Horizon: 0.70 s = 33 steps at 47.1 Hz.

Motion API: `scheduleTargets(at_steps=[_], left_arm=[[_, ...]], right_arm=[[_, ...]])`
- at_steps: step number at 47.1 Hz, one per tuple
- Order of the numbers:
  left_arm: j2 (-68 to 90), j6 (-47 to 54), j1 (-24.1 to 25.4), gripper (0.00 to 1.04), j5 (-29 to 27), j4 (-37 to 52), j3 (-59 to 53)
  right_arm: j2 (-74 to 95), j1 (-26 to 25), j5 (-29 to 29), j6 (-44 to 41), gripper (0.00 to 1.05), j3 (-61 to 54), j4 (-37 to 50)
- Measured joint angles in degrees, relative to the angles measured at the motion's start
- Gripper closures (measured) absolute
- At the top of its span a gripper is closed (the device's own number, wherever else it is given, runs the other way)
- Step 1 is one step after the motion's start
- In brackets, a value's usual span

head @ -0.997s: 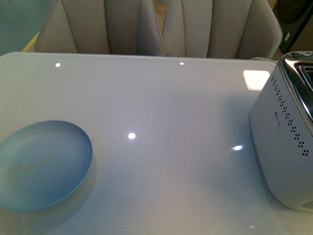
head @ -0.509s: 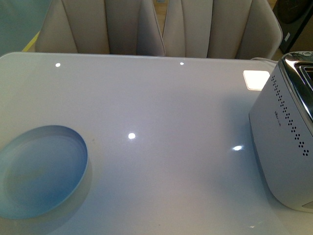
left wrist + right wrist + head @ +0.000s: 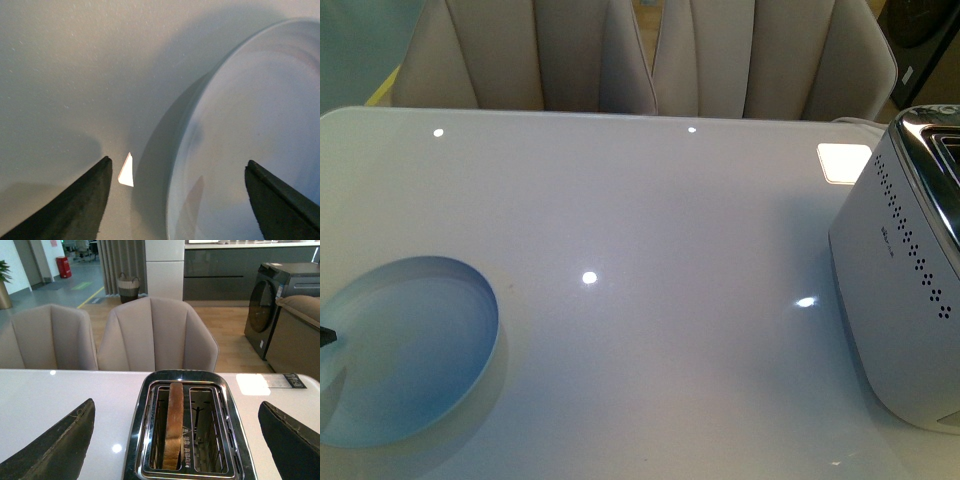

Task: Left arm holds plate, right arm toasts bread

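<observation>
Plate [image 3: 405, 350] sits on the white surface [image 3: 650, 220] at near left, pale blue, empty. A sliver of dark tip shows at the far-left edge of the front view, over the plate's near-left rim: the left hand [image 3: 175, 195].

Left wrist view gives what the front cannot. The left hand is wide open, one finger over bare surface outside the plate, the other over the plate's inside, so the rim [image 3: 175, 165] runs between them. Grips nothing now. Judgement: it is moving away after releasing its pinch on the rim, the sensible hold for a shallow dish that must be lifted or steadied. A small white triangular fleck [image 3: 126, 171] lies on the surface just outside the rim; cannot tell what it is.

Toaster [image 3: 910, 270] stands at right, white body, chrome top, only its side and a strip of slot visible from the front. Right wrist view looks down into it: one slice of bread [image 3: 172, 425] stands on edge in the left slot, the other slot empty. Right hand [image 3: 175, 440] is spread wide on either side of the toaster top, holding nothing, placed above the slots, likely to reach the slice.

Beige chairs [image 3: 640, 55] beyond the far edge.
</observation>
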Motion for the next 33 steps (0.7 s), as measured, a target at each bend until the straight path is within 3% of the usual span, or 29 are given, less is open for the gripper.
scheduleTargets(at_steps=[4, 16, 33], left_arm=[[-1.97, -0.63, -0.07, 0.13, -0.02, 0.15, 0.0], [-14.47, -4.15, -1.88, 0.14, 1.07, 0.72, -0.02], [-43.06, -13.42, -11.72, 0.07, -2.29, -9.55, -2.16]], right_arm=[[0.0, 0.0, 0.0, 0.0, 0.09, 0.0, 0.0], [0.0, 0.0, -0.02, 0.0, 0.09, 0.0, 0.0], [0.0, 0.0, 0.0, 0.0, 0.09, 0.0, 0.0]])
